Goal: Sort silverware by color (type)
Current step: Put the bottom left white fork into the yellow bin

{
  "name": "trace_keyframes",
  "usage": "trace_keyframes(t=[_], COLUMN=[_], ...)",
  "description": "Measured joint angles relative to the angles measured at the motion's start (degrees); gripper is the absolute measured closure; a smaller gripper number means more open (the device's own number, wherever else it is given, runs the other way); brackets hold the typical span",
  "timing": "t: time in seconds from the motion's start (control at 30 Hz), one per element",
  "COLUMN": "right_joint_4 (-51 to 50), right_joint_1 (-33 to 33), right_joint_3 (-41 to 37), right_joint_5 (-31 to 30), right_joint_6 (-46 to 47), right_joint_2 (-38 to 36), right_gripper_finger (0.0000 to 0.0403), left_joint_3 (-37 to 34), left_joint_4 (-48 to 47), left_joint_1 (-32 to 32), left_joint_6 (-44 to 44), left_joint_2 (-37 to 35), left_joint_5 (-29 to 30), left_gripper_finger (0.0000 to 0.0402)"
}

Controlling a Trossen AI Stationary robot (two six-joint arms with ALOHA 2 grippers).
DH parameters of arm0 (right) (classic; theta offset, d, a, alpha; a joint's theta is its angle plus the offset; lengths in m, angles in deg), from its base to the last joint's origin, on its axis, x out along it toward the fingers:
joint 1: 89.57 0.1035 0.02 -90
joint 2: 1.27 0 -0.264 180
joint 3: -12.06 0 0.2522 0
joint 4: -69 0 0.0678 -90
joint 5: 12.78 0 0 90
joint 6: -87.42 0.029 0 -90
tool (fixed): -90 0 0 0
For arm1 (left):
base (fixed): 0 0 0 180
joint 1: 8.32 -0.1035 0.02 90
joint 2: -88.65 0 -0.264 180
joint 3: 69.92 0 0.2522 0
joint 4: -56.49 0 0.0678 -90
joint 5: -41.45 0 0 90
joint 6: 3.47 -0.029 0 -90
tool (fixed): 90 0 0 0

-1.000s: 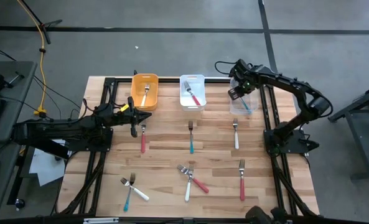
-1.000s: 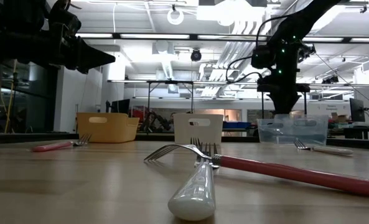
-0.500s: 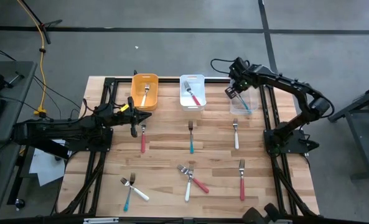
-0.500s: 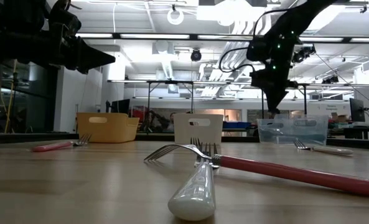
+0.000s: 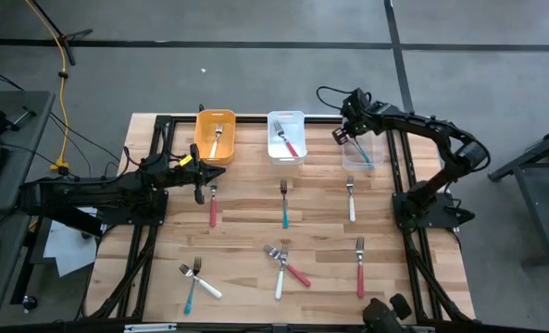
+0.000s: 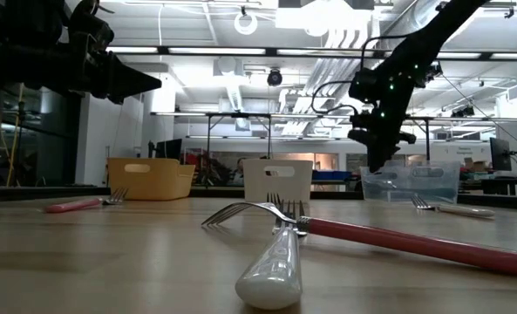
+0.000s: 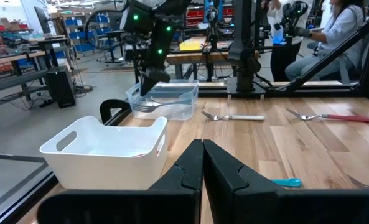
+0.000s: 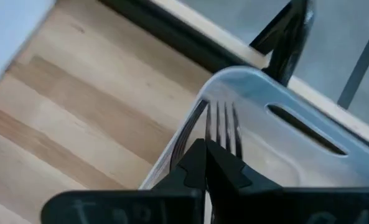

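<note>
Forks with red, teal or white handles lie loose on the wooden table: a red one (image 5: 212, 207), a teal one (image 5: 284, 207), a white one (image 5: 351, 202), another red one (image 5: 359, 268), a crossed white-and-red pair (image 5: 283, 268) and a teal-and-white pair (image 5: 196, 279). A teal fork (image 5: 362, 157) lies in the clear bin (image 5: 374, 148), its tines (image 8: 221, 124) at the bin's left rim. My right gripper (image 5: 341, 139) hangs shut just above those tines, apart from them. My left gripper (image 5: 200, 192) is shut, level above the red fork's head.
At the table's far edge stand an orange bin (image 5: 215, 135) holding a white-handled fork and a white bin (image 5: 286, 137) holding a red-handled fork. Dark frame rails run along the table's left and right sides. People and workbenches show in the room behind.
My right gripper has shut with nothing between its fingers. It has gone from over the clear bin toward the table's left, to the bin's left rim, and has tipped and come down a little. The teal fork stays in the bin.
</note>
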State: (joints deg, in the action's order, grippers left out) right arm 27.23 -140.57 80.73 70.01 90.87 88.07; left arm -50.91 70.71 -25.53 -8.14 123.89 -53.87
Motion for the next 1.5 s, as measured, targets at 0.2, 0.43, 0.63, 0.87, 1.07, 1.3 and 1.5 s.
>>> trace_keyframes(t=[0.2, 0.43, 0.63, 0.87, 1.07, 1.3, 1.5], right_joint_4=[2.7, 9.8, 10.8, 10.9, 15.6, 35.6, 49.2], right_joint_1=[-0.9, -1.9, -1.7, 1.5, 9.2, 19.7, 30.0], right_joint_3=[0.0, 0.0, 0.0, 0.0, -0.5, -8.7, -17.0], right_joint_5=[-1.0, -1.6, -1.7, -4.6, -4.5, -1.8, -1.3], right_joint_6=[-0.8, -1.4, -5.2, -8.0, -8.5, -9.2, -7.0], right_joint_2=[3.2, 4.0, 3.9, -1.6, -6.6, -8.3, -10.4], right_gripper_finger=[0.0402, 0.0402, 0.0403, 0.0403, 0.0403, 0.0403, 0.0403], left_joint_3=[0.0, 0.0, 0.0, 0.0, 0.0, 0.0, 0.0], left_joint_4=[0.0, 0.0, 0.0, 0.0, -0.5, -2.8, -3.5], left_joint_1=[0.0, 0.0, 0.0, 0.0, 0.0, 0.0, 0.0], left_joint_6=[0.0, 0.0, 0.0, 0.0, 0.0, 0.0, -0.6], left_joint_2=[0.0, 0.0, 0.0, 0.0, 0.0, 0.0, 0.0], left_joint_5=[0.1, 0.1, 0.1, 0.2, 0.2, 0.2, -1.2], left_gripper_finger=[0.0401, 0.0401, 0.0401, 0.0401, 0.0401, 0.0401, 0.0401])
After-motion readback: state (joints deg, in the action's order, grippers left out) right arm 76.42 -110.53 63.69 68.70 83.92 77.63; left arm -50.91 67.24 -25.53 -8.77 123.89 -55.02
